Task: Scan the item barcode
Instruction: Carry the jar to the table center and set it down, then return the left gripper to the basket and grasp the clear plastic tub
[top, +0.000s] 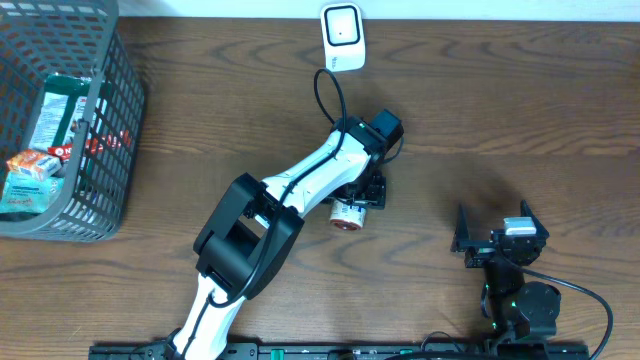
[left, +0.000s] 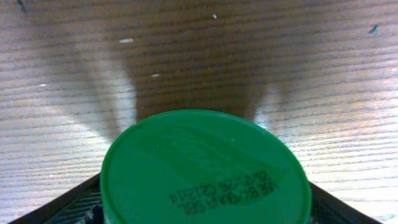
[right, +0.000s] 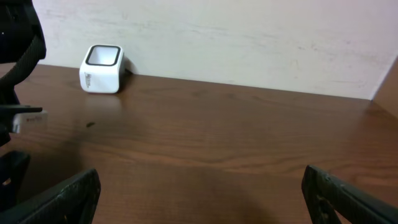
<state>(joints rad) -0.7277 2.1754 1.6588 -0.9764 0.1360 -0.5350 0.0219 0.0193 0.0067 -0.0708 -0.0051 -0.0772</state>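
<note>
Left arm (top: 310, 175) blocks centre; basket (top: 118, 140) left; open tabletop (top: 520, 110) right of scanner (top: 342, 37).

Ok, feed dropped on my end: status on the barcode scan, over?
Right hand open, empty. Left hand around green-lidded container, grip unclear. Container short of white scanner; nothing on the table between.

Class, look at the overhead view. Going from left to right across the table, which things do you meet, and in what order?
Grey plastic mesh basket → white box-shaped barcode scanner → right gripper
</note>
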